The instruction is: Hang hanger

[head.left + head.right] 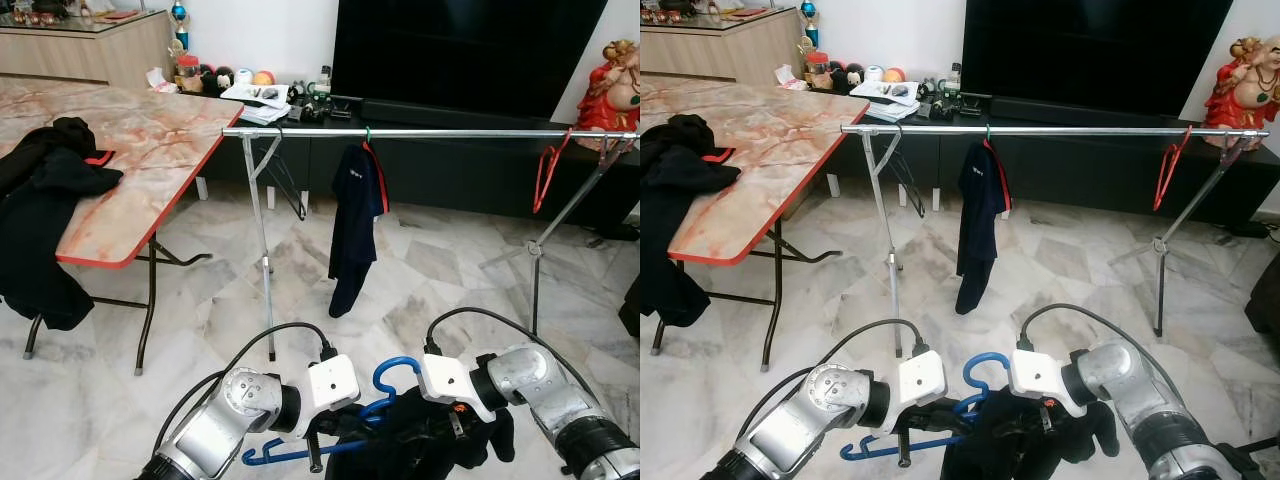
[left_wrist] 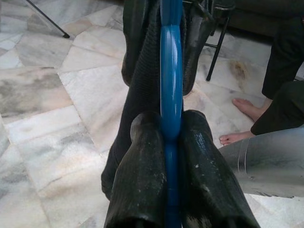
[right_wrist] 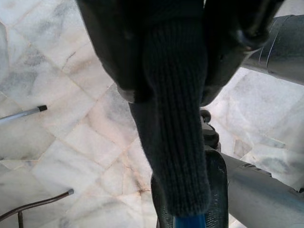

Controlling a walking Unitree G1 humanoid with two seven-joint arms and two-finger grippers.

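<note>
Room, head views: marble-tiled floor (image 1: 420, 270); black TV cabinet across the upper frame; marble-top folding table (image 1: 150, 140) at left with dark clothes heaped on its left edge.
Rail: silver clothes rail (image 1: 430, 132) crosses mid-frame on thin stands; a navy shirt (image 1: 352, 225) hangs near its centre, an empty red hanger (image 1: 547, 170) toward the right end.
Task item: blue hanger (image 1: 385, 385) at bottom centre, well below the rail, hook upward, a dark knitted garment (image 1: 430, 445) draped on it.
Left gripper, head view: left gripper (image 1: 320, 440) low, left of centre, at the hanger's lower bar.
Right gripper, head view: right gripper (image 1: 1045, 425) low, right of centre, buried in the dark cloth.
Left wrist view: both black fingers (image 2: 142, 166) pressed tight on the blue bar; a person's bare feet (image 2: 244, 107) at right.
Right wrist view: fingers (image 3: 109, 57) pinch a fold of the knitted fabric between them.
Step in hand, as judged: dressing phase; hanger only partly in the garment, not yet hung.
Next move calls for: working the hanger's bare left end into the garment, then hanging it on a free stretch between shirt and red hanger.
Hard to make out: fingertips in the head views, lost against black cloth; garment type; hanger's right end.
</note>
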